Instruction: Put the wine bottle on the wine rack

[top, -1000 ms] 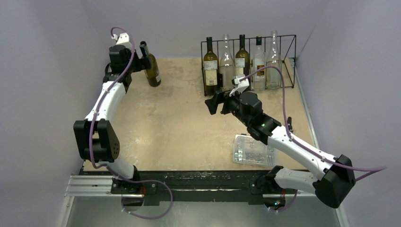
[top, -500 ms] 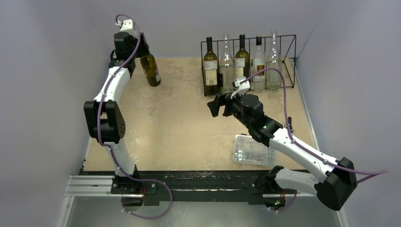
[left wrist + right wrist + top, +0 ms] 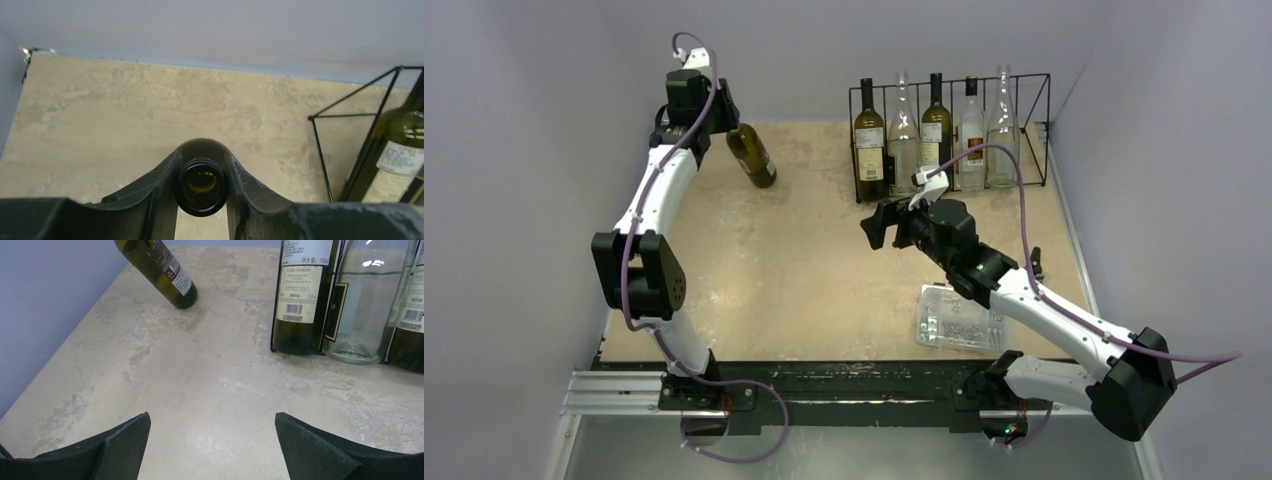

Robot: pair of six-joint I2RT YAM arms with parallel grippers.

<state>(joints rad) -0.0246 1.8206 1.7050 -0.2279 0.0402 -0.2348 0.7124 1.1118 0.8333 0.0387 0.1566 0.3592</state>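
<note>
Table (image 3: 824, 270) is taken up at the far right by the wine rack (image 3: 1026, 110), where five standing bottles (image 3: 936, 135) are held between the wire bars. The left arm (image 3: 649, 210) is stretched to the far left corner, and the right arm (image 3: 1034, 310) is bent over the middle, short of the rack. The wine bottle (image 3: 754, 158) is found at the far left, well apart from the rack, dark green and tilted with its base toward the centre and its neck up in the left gripper (image 3: 202, 170). A clear parts box (image 3: 961, 318) is seen near the right arm and is not involved. In the left wrist view the fingers (image 3: 162, 182) are clamped on both sides of the neck just under the open mouth, so the bottle is gripped. Whether the base is still touching the table or just off it cannot be settled from these angles. The right gripper (image 3: 212, 440) is spread wide, nothing is between its jaws, and it is aimed at bare table in front of the rack. The step in hand is judged as grasp made, with the bottle already being moved off its spot. The next move calls for the bottle to be raised clear and brought upright, carried across to the rack above bar height, then lowered into a slot not already taken. The standing bottles and the idle right arm need to be kept clear of.
</note>
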